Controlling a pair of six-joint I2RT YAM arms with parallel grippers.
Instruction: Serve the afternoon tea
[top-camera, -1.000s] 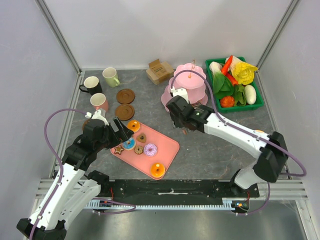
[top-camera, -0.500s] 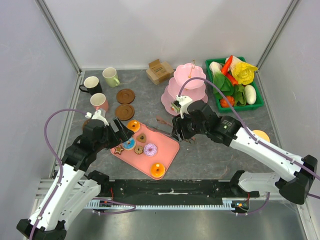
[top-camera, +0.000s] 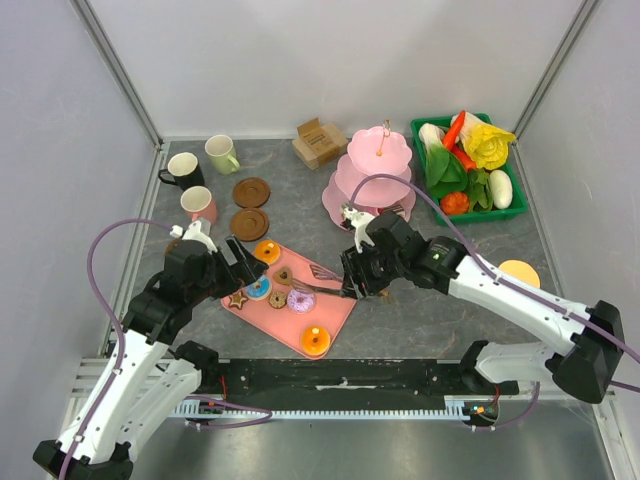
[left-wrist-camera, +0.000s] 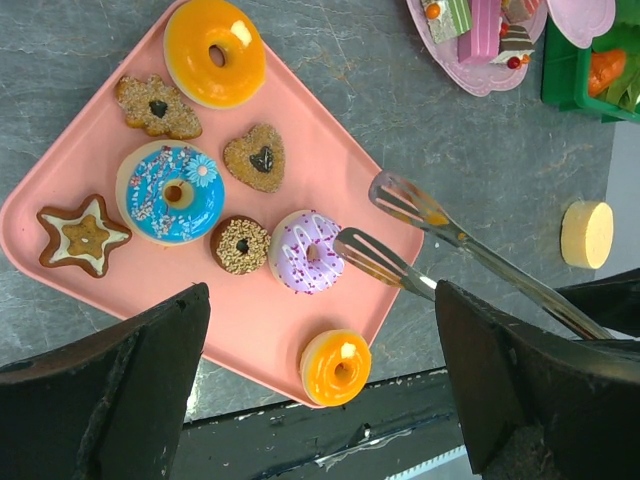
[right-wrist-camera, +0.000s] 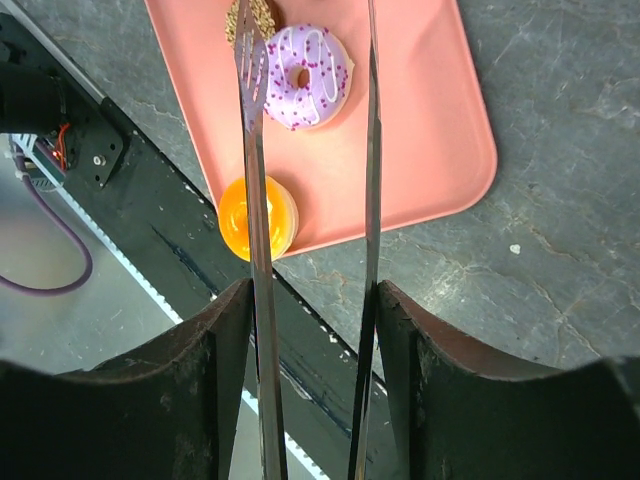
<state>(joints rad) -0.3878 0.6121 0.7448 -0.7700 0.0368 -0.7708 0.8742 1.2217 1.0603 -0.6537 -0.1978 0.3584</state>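
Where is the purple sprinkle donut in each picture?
Top external: purple donut on the pink tray, left of centre.
Left wrist: middle of the picture.
Right wrist: top centre, between the tongs' blades.
Shared landmark: the small orange donut near the tray's edge.

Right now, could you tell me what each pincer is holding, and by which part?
The right pincer holds metal tongs by their arms toward the handle end, tips free over the pink tray. The left pincer is open and empty.
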